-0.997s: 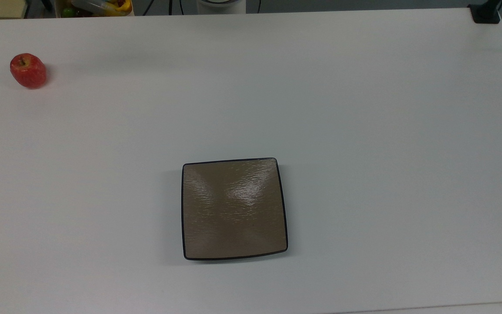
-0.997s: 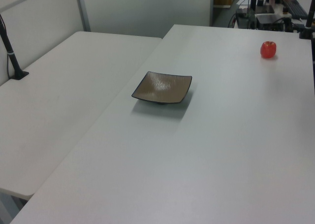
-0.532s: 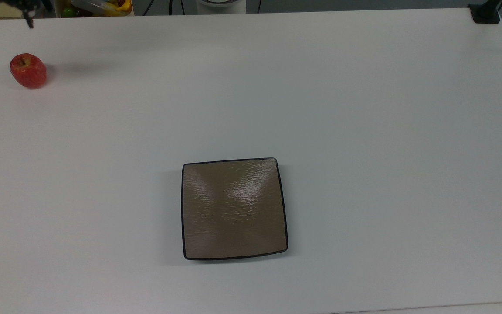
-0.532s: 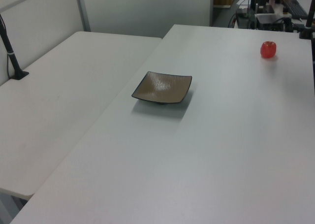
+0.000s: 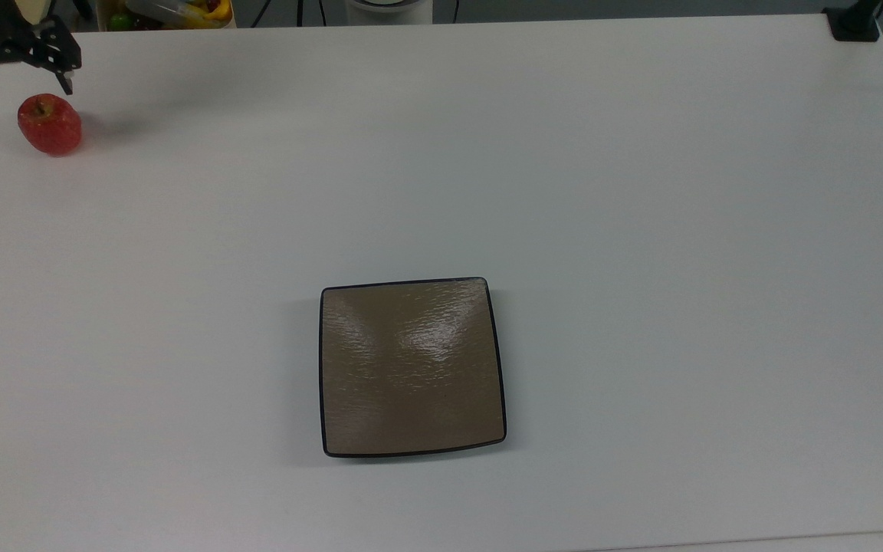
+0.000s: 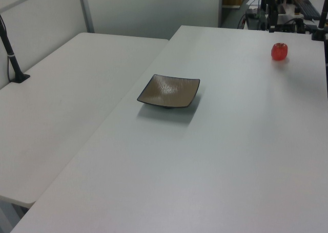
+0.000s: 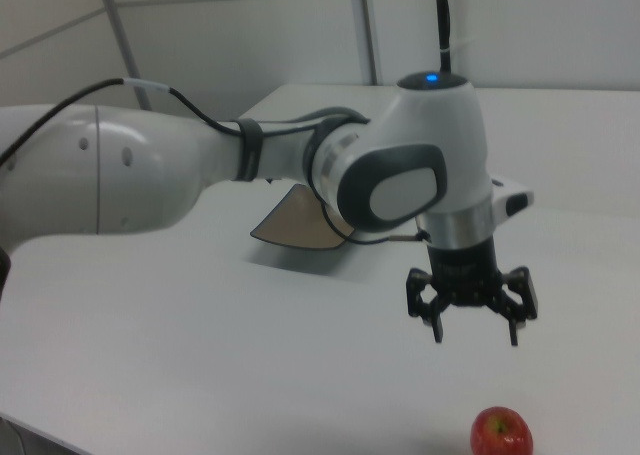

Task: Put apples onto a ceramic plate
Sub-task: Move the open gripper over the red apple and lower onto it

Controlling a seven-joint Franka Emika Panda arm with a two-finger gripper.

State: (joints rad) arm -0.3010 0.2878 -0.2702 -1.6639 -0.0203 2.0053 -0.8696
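Note:
A small red apple (image 5: 49,124) rests on the white table (image 5: 641,192) near the top view's far left edge. It also appears in the left view (image 6: 279,51) and in the right view (image 7: 501,433). My gripper (image 5: 24,90) hangs just above and slightly behind the apple, open, with nothing between its fingers. In the right view the gripper (image 7: 476,335) hovers clear of the apple, fingers pointing down. The square brown plate (image 5: 411,368) with a black rim lies bare near the table's middle, far from the apple; it shows in the left view (image 6: 169,90) and partly behind my arm in the right view (image 7: 295,225).
A bin of colourful items (image 5: 169,11) and the robot base (image 5: 388,8) sit beyond the table's far edge in the top view. A black clamp (image 5: 855,23) grips the top view's upper right corner. A second white table (image 6: 61,89) adjoins on the left view's left.
The gripper has come into the top view from the upper left corner and moved down toward the apple. Apple and plate have not moved.

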